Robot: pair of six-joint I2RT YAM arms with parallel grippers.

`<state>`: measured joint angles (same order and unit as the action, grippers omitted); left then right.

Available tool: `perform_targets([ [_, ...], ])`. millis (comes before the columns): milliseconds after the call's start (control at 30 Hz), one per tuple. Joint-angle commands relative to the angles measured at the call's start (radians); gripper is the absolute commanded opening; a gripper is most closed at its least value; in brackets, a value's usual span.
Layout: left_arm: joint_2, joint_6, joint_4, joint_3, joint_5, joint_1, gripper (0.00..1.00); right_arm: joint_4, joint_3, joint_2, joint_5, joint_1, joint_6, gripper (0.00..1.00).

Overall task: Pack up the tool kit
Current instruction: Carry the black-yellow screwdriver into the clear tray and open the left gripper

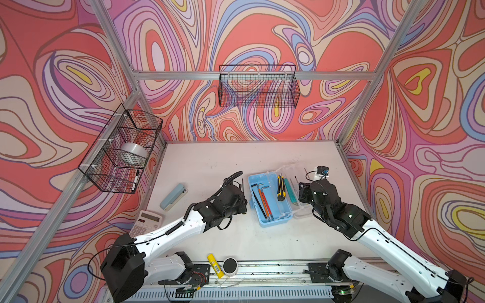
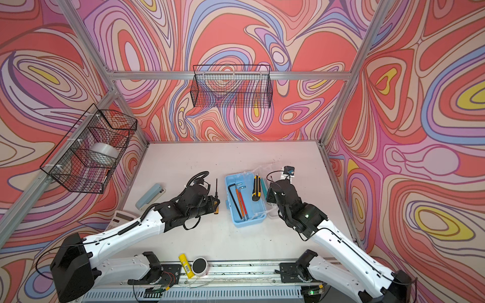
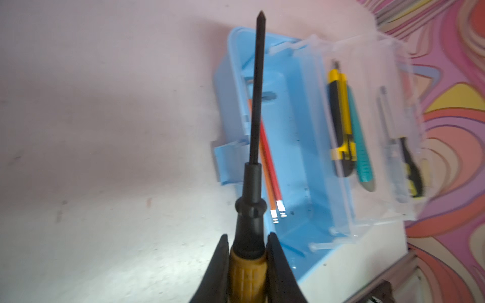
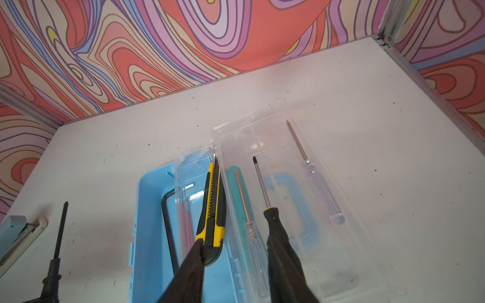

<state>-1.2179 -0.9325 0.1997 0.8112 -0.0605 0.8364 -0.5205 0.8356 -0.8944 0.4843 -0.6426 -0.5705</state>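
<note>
Table (image 1: pixel 210 162): blue case (image 1: pixel 275 221) lies open right of centre, clear lid (image 4: pixel 346 236) folded out to its right. Left claw (image 3: pixel 248 234) just left of the case, clamped on the yellow-handled screwdriver (image 3: pixel 256 105), shaft pointing at the table's far edge. Right claw (image 4: pixel 235 239) over the lid's near end, jaws apart, straddling a clear-handled screwdriver (image 4: pixel 253 236); yellow knife (image 4: pixel 212 210) just beside one finger.

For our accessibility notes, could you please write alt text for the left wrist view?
The left gripper clamps a black-shafted screwdriver by its yellow handle over the white table. Beside it lies the open light-blue case holding orange and red hex keys, a yellow utility knife alongside.
</note>
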Motion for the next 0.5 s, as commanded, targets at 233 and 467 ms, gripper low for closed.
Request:
perform_targets([
  [233,-0.362,-0.136,-0.427,0.325,0.063,0.095,0.0,-0.015,0.106,0.079,0.092,0.006,0.053,0.41],
  [467,-0.627,-0.257,-0.583,0.506,0.189,0.103,0.0,-0.04,0.126,0.112,0.089,0.007,0.071,0.41],
])
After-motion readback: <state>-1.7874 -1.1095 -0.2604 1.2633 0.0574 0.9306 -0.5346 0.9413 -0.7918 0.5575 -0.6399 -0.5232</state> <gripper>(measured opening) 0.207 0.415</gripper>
